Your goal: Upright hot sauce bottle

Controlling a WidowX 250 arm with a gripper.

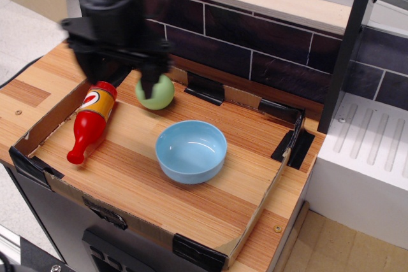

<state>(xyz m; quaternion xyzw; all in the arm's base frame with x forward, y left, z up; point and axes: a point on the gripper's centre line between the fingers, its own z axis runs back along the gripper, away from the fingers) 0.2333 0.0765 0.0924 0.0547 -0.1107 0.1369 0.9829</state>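
Observation:
The hot sauce bottle (91, 121) lies on its side at the left of the cardboard tray (255, 218), its red cap toward the front left and its base toward the back. Its orange-yellow label faces up. My gripper (120, 76) is black and motion-blurred, hanging just above the bottle's base end, with its fingers spread apart and nothing between them. One finger (149, 81) passes in front of the green apple.
A green apple (157, 93) sits at the back of the tray, right of the gripper. A blue bowl (191, 151) sits mid-tray. A dark brick wall (255, 46) with a wooden shelf stands behind. A white rack (366, 151) lies to the right.

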